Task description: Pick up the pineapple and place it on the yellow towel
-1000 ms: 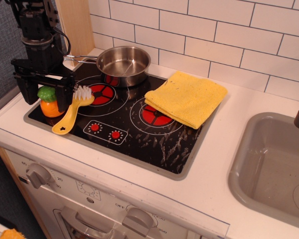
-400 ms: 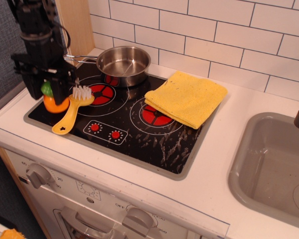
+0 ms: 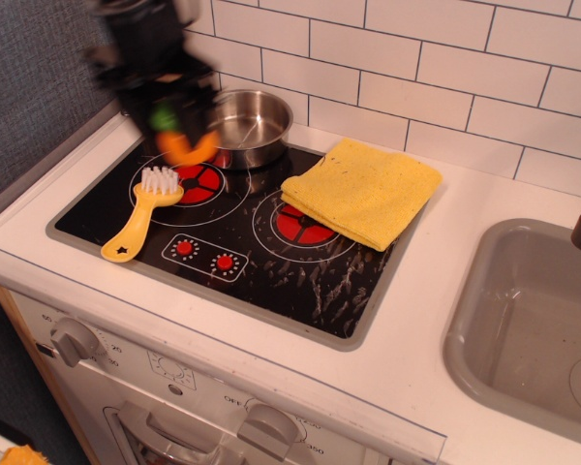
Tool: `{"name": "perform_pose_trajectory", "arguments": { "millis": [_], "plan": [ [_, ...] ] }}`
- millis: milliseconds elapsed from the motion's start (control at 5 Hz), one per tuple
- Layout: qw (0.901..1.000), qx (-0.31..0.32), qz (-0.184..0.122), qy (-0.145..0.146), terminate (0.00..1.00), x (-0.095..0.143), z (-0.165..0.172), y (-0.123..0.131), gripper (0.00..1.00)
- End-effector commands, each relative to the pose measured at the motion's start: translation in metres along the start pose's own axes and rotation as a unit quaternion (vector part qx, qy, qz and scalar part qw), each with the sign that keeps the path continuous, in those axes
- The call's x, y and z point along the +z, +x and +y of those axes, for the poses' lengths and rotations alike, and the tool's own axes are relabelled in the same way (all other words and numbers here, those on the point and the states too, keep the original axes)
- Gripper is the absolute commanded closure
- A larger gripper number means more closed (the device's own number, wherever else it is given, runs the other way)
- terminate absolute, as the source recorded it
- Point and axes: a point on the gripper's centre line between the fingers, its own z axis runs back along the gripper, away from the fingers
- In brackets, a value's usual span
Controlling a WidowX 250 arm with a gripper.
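Pineapple (image 3: pixel 182 139), small round orange plastic toy fruit with green leafy top: blurred, held off the surface between the fingers (image 3: pixel 174 131) of the black robot arm, which are closed on it. It hangs over the back-left part of the black glass toy cooktop (image 3: pixel 271 262), just left of the round stainless steel pan (image 3: pixel 247 124) and overlapping its rim in this view. Exact finger contact points too smeared to make out.

Yellow towel (image 3: pixel 363 189), folded square textured cloth: lies flat at 3 o'clock from the fruit, well apart from it, partly on the cooktop's right rear burner and partly on the white counter surface (image 3: pixel 445 320). One corner covers part of the red burner ring (image 3: pixel 300 225).

Yellow-handled white-bristled brush (image 3: pixel 140 215): lies at 7 o'clock from the fruit, on the left burner, bristles toward the back, handle angled to the front-left edge of the cooktop.

Grey plastic sink basin (image 3: pixel 533 329): far right, at 4 o'clock from the towel.

White tiled wall (image 3: pixel 416 68) behind, at 12 o'clock. Grey oven knobs (image 3: pixel 73 339) on the front panel below, at 6 o'clock.
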Motion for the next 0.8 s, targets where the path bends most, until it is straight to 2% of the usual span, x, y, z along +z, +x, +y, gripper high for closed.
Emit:
{"name": "perform_pose_trajectory", "arguments": {
  "millis": [0, 200, 400, 600],
  "plan": [
    [0.9929, -0.102, 0.025, -0.055, 0.00, -0.030, -0.092, 0.037, 1.00],
    [0.9898, -0.130, 0.035, -0.047, 0.00, -0.044, -0.113, 0.052, 1.00],
    [0.9887, -0.142, 0.044, -0.022, 0.00, -0.051, -0.114, 0.057, 1.00],
    [0.9911, -0.127, 0.041, -0.003, 0.00, -0.047, -0.103, 0.057, 1.00]
  ]
}}
